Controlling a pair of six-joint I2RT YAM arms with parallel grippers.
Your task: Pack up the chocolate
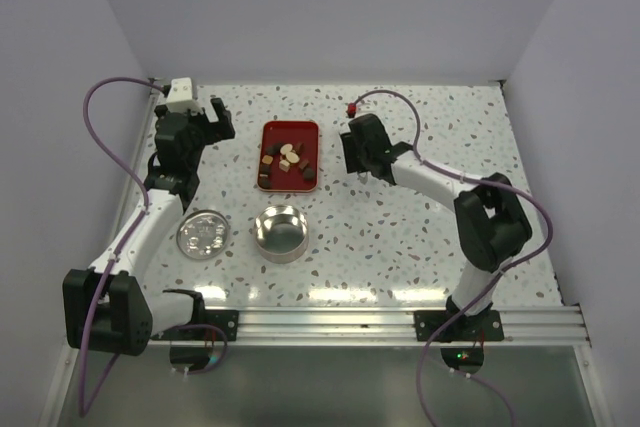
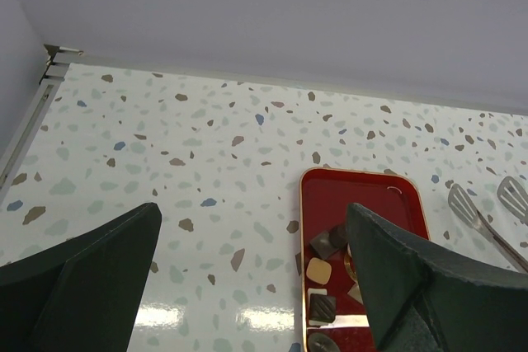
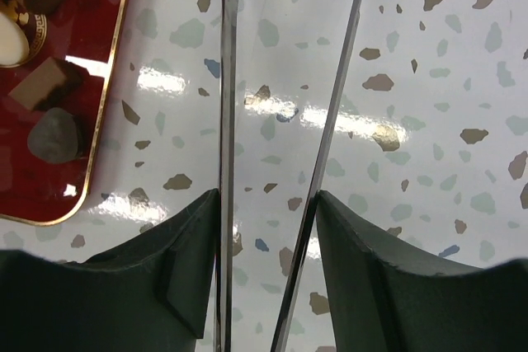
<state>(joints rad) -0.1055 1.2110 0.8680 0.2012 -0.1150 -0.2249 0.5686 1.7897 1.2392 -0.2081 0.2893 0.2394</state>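
Several chocolates (image 1: pixel 287 152) lie in red tray (image 1: pixel 273 132) (left fingers (image 2: pixel 82 286) wide, right fingers (image 3: pixel 124 286) gripping tongs (image 3: pixel 228 121)).

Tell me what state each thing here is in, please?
tin: open, empty, upright.
lid: off, lying flat beside the tin.
chocolate: loose on the red tray, none packed.
tongs: gripped by the right jaws, tips apart.
left jaws: open, empty.
right jaws: part open on the tongs.
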